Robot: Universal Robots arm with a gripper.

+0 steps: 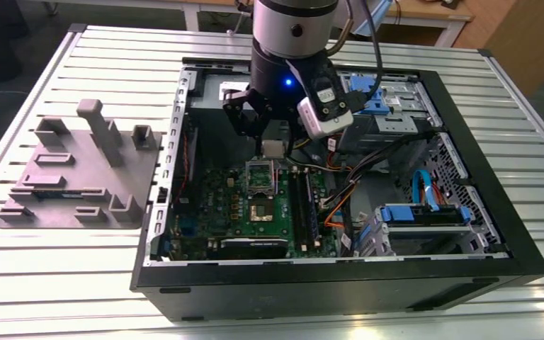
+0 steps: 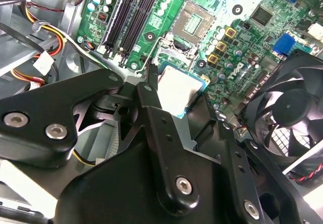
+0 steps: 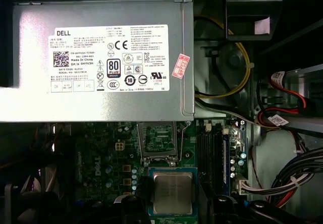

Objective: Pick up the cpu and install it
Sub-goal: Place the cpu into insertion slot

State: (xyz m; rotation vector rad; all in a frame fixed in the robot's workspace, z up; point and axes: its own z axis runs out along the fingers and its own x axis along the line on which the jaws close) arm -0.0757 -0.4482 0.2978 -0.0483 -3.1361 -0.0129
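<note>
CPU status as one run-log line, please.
pincer: shut on cpu | cpu: held above motherboard, inside case | socket: empty, cpu not seated

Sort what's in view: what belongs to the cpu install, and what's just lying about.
Job in hand:
- the cpu, held by the gripper with its jaws shut on it
- the empty socket on the motherboard

Lying about:
- grey moulded tray beside the case
- power supply box
- fan
- blue drive caddy
</note>
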